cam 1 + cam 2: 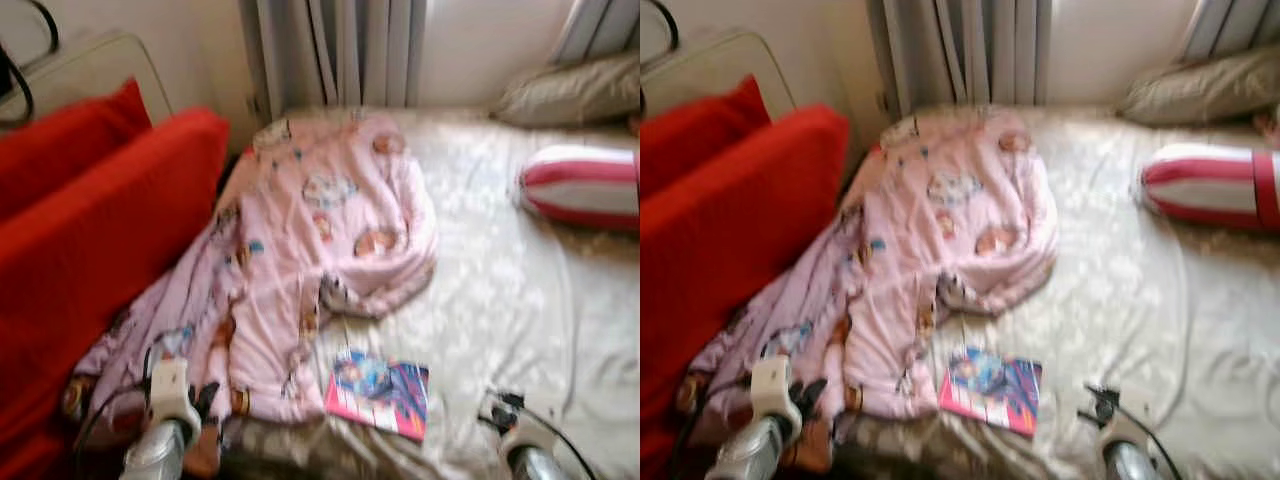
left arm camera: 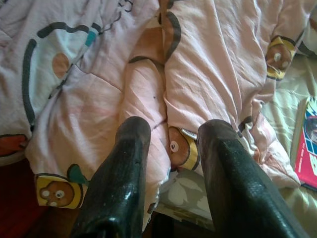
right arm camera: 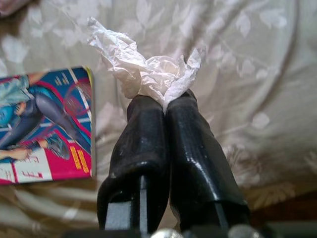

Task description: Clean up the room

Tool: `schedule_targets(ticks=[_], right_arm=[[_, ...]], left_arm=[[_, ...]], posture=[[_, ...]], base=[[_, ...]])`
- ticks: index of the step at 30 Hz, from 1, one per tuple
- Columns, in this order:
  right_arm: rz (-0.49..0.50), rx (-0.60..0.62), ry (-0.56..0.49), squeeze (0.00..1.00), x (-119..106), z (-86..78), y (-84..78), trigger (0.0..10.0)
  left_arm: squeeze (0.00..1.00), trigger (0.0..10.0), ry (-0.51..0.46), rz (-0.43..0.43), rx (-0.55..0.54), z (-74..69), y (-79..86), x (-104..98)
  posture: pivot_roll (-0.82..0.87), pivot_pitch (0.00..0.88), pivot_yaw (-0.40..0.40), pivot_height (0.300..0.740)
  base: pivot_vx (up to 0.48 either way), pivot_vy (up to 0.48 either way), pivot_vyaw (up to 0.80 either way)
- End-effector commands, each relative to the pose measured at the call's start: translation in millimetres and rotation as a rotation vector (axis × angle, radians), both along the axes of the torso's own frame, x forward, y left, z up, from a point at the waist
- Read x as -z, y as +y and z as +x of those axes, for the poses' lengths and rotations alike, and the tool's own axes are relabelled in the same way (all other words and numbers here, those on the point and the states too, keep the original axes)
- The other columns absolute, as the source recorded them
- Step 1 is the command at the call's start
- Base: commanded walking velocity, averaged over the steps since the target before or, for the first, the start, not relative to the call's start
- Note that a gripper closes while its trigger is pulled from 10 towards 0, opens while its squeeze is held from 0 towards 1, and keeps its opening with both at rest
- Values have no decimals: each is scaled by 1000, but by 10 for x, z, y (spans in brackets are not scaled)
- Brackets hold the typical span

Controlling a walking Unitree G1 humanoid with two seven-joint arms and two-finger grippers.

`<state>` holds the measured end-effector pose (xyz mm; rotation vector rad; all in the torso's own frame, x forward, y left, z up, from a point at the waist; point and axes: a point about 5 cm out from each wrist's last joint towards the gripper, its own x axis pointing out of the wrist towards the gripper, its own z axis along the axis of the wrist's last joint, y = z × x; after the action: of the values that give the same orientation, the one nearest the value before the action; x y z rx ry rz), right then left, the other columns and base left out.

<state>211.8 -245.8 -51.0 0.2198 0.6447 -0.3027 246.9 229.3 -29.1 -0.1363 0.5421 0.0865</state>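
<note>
Right gripper (image 3: 166, 106) clamped on crumpled white tissue (image 3: 148, 69), glossy magazine (image 3: 44, 124) at nine o'clock; left gripper (image 2: 171, 134) parted over rumpled pink blanket (image 2: 198, 64) at the bed (image 1: 500, 290) edge.

A bed (image 1: 500, 290) (pale floral sheet) stands beside a red sofa (image 1: 90, 230), with grey curtains (image 1: 340, 50) behind.

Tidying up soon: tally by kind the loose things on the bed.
Blanket: 1
Magazine: 1
Pillows: 2, striped and grey
Crumpled tissue, held in the right gripper: 1
Total: 5
</note>
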Motion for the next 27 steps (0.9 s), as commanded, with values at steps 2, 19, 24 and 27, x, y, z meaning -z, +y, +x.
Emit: schedule_targets(ticks=[2,19,24,27], right_arm=[[22,49,76,0,121,-174,18,10000],[41,44,221,0,320,-456,179,10000],[38,7,237,0,338,-455,254,10000],[35,-15,250,0,353,-475,280,10000]], left_arm=[[0,10000,94,-12,-15,-173,-26,154],[0,10000,231,-13,-37,-447,4,340],[0,10000,262,-2,-52,-525,105,360],[0,10000,266,-1,-53,-523,95,363]], posture=[[-27,0,53,740],[-41,0,60,740],[-41,0,62,740],[-41,0,64,740]], base=[[0,0,0],[0,0,67],[0,0,783],[0,0,794]])
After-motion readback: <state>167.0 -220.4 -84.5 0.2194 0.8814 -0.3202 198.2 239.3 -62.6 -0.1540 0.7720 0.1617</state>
